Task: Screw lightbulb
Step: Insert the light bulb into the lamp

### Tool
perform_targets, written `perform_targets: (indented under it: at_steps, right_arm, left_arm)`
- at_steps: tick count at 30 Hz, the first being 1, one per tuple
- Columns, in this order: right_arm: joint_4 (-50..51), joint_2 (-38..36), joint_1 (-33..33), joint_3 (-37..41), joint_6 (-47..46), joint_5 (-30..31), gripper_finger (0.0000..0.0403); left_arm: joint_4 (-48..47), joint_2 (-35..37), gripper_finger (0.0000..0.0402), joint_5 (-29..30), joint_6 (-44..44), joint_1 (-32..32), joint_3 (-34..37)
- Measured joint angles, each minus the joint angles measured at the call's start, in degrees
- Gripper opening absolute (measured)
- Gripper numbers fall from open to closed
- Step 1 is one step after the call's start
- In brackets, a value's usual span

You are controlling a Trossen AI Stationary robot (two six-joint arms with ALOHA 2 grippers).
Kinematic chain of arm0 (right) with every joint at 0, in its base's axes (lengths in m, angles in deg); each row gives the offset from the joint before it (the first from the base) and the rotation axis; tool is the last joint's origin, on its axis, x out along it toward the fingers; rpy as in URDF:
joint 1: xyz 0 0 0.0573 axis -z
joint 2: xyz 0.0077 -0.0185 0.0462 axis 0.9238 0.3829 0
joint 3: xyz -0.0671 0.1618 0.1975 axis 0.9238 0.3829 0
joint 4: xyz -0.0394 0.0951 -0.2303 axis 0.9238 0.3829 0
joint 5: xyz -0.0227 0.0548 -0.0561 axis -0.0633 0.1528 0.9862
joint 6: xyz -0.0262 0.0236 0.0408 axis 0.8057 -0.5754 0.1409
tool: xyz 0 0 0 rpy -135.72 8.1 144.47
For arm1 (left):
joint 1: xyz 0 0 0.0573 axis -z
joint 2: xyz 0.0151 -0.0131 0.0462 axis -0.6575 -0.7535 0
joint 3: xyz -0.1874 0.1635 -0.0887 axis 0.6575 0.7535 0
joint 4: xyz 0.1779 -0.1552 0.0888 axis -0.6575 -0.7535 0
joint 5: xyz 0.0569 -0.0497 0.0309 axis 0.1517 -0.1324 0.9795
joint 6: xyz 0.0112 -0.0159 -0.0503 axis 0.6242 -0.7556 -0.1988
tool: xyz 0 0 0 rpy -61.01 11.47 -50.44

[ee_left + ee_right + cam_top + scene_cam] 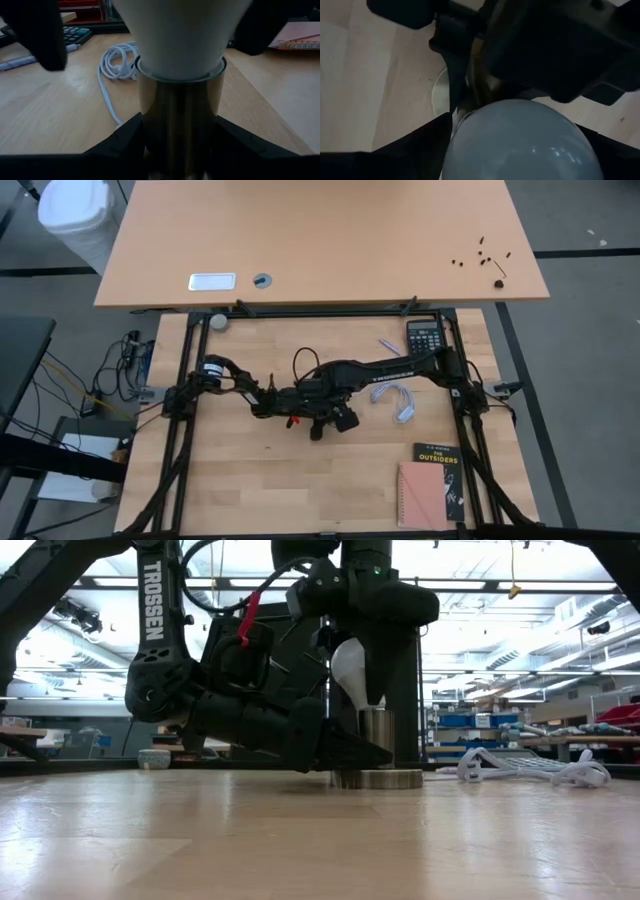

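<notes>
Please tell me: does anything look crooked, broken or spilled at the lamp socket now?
Nothing stands out. The lightbulb sits upright in the metal socket, with no visible tilt or damage. The left gripper clamps the socket; the right gripper is around the bulb from above.

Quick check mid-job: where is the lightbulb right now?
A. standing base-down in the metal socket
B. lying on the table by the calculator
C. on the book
A: the lightbulb stands narrow end down in the metal socket, which the left gripper flanks.
</notes>
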Motion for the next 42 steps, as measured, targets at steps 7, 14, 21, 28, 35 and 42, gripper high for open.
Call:
perform_targets:
  at_steps: [7,14,21,28,35,42]
  right_arm:
    - [-0.80,0.07,0.50,0.15,-3.15,-1.30,0.0326]
    - [-0.72,-0.02,1.77,1.18,-3.55,-2.61,0.0314]
    - [-0.92,-0.02,2.12,1.22,-3.84,-3.87,0.0306]
    - [1.46,-0.09,2.00,0.82,-7.13,-4.10,0.0306]
    - [0.84,-0.09,1.77,0.79,-7.15,-4.08,0.0306]
    - [-0.73,-0.09,1.78,0.76,-8.98,-4.11,0.0282]
  left_arm:
    - [-0.02,0.00,0.0197,0.00,0.03,-0.07,0.01]
    - [-0.06,0.00,0.0197,0.01,0.08,-0.09,0.01]
    - [-0.09,0.00,0.0197,0.01,0.12,-0.09,0.03]
    - [-0.09,-0.02,0.0197,0.55,0.16,-0.09,0.05]
    - [-0.11,-0.02,0.0197,0.61,0.14,-0.09,0.08]
    - [-0.11,-0.02,0.0197,0.61,0.05,-0.09,0.08]
